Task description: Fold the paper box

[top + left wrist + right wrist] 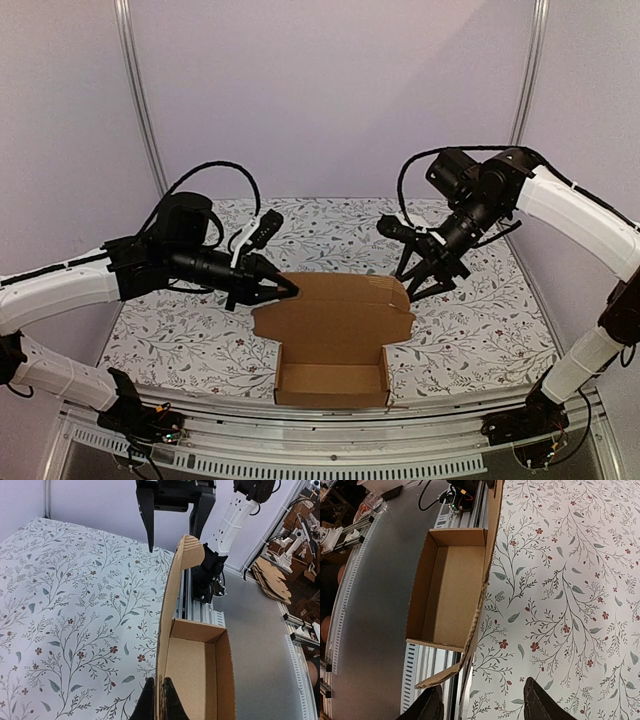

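Observation:
The paper box (332, 362) is plain brown cardboard, its open tray standing at the table's near edge with the lid flap (335, 307) raised behind it. My left gripper (288, 288) is shut on the lid's left edge; in the left wrist view both fingers (159, 705) pinch the upright flap (172, 605) beside the tray (197, 680). My right gripper (428, 283) is open and holds nothing, just right of the lid's right tab. In the right wrist view its fingers (482, 705) straddle the lid's bent side tab (445, 675), not touching, with the tray (447, 587) beyond.
The table carries a white floral cloth (470, 320). An aluminium rail (330, 425) runs along the near edge just under the box. Pale lavender enclosure walls stand behind and to both sides. A stack of flat cardboard blanks (272, 580) lies off the table.

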### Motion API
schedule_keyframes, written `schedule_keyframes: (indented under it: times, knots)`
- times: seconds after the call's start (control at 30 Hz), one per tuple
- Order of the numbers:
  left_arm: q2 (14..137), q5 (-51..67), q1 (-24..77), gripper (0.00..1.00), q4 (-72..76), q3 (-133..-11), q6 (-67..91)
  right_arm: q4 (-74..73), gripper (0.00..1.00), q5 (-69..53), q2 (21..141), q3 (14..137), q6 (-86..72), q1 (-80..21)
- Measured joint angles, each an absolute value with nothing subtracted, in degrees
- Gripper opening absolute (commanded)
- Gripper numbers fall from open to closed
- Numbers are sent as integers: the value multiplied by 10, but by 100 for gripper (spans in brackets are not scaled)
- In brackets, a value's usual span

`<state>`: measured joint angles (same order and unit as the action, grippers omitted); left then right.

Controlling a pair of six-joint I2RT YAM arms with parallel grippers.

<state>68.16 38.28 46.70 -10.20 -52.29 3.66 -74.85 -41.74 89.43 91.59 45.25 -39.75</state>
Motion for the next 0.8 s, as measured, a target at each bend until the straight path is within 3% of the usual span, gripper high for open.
schedule_keyframes:
  times: [0.37, 0.8]
  knots:
    - [687, 404, 467, 0, -102, -523, 46, -758, 48, -449, 915, 924, 446, -407]
    - [693, 438, 465, 0, -100, -523, 61, -754, 30, -465, 929, 925, 415, -413]
